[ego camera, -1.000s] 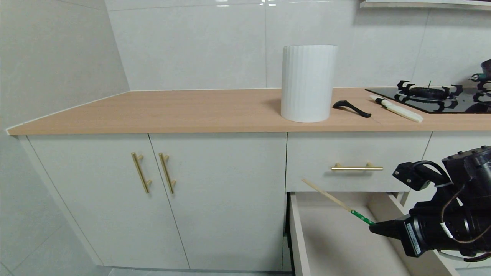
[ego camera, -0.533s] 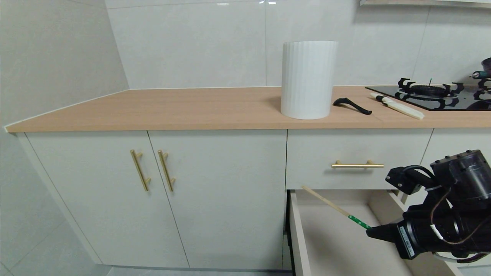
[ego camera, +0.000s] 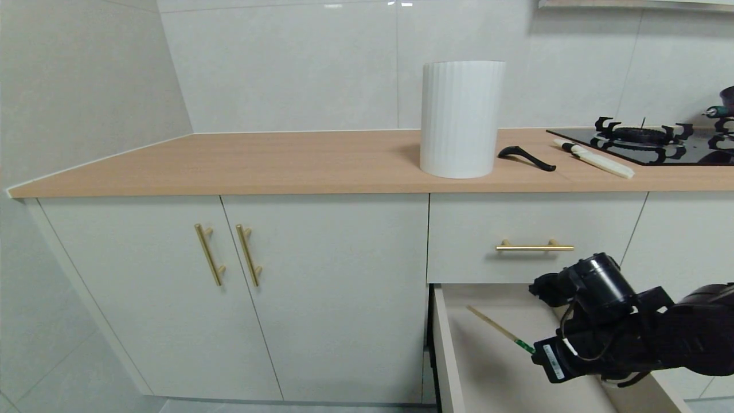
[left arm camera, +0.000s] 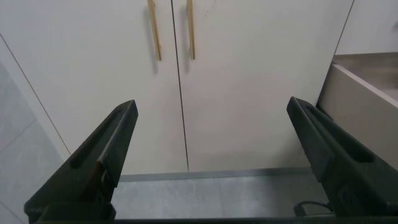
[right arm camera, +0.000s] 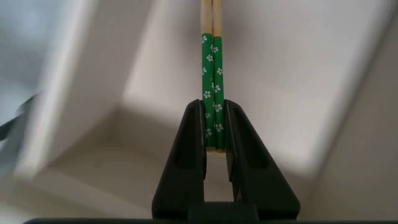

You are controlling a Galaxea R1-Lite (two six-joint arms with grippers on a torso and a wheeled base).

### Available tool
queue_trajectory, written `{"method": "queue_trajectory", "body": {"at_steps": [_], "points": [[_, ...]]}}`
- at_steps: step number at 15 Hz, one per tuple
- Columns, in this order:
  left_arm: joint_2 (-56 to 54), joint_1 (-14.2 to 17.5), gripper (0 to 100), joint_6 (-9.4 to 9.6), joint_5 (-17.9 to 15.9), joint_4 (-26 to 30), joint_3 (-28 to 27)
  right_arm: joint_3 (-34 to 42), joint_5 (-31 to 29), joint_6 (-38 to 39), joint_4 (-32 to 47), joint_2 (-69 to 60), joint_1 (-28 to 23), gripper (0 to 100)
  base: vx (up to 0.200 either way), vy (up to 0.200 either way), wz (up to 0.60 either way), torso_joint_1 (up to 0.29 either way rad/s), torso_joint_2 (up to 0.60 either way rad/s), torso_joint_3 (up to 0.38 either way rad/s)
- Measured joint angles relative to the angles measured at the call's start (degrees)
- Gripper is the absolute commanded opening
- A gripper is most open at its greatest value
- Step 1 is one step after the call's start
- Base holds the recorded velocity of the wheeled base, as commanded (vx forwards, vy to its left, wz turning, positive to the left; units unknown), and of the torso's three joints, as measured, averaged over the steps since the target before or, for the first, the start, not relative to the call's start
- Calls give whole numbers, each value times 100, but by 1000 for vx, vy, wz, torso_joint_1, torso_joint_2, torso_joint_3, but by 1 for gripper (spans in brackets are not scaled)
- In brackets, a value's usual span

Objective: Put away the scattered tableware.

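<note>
My right gripper (ego camera: 538, 351) is shut on a pair of wooden chopsticks (ego camera: 498, 328) with green flowered ends, held inside the open lower drawer (ego camera: 444, 350), tips pointing toward the drawer's back left. In the right wrist view the chopsticks (right arm camera: 210, 74) sit pinched between the black fingers (right arm camera: 186, 155) over the pale drawer floor. On the counter lie a black utensil (ego camera: 525, 159) and a cream-handled knife (ego camera: 599, 161). My left gripper (left arm camera: 217, 162) is open, low before the cabinet doors.
A tall white ribbed container (ego camera: 460, 119) stands on the wooden counter (ego camera: 258, 163). A black gas hob (ego camera: 648, 143) sits at the right. The upper drawer with a gold handle (ego camera: 534, 248) is closed above the open one. Two cabinet doors with gold handles (ego camera: 229, 263) are closed.
My right arm has dropped and turned, lowering the chopsticks deeper into the open drawer. The head view shifted slightly between the first two frames.
</note>
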Motion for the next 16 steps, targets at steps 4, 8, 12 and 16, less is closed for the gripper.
{"method": "queue_trajectory", "body": {"at_steps": [4,8,12,16], "points": [[0,0,100,0,0,0,0,-516,-124,1018,-105,1120,121,0,0,0,0,0,0,0],[0,0,100,0,0,2,0,-863,-143,1241,-110,1994,250,0,0,0,0,0,0,0],[0,0,100,0,2,0,0,-920,-580,1287,-282,2517,441,0,0,0,0,0,0,0],[0,0,100,0,2,2,0,-916,-600,1323,-323,2679,492,0,0,0,0,0,0,0]]}}
